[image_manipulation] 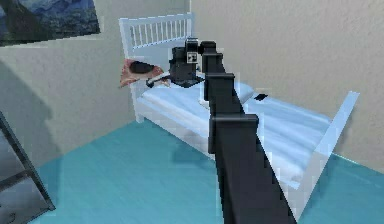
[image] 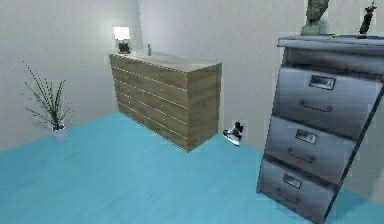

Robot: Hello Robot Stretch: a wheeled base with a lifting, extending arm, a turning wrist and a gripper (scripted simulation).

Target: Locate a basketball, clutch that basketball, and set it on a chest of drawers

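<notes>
Though the dark square arm (image_manipulation: 236,130) shows in front of the white slatted bed (image_manipulation: 300,125), gripper (image_manipulation: 172,76) at its headboard end near a pinkish lump (image_manipulation: 128,72), this reads as a search for the basketball, whose place I cannot tell; finger state and load likewise undetermined. Forward view adds the goal: a brown plank-fronted chest of drawers (image: 165,95) against the wall.

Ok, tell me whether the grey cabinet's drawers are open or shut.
Shut: on the grey cabinet all three fronts sit flush.
</notes>
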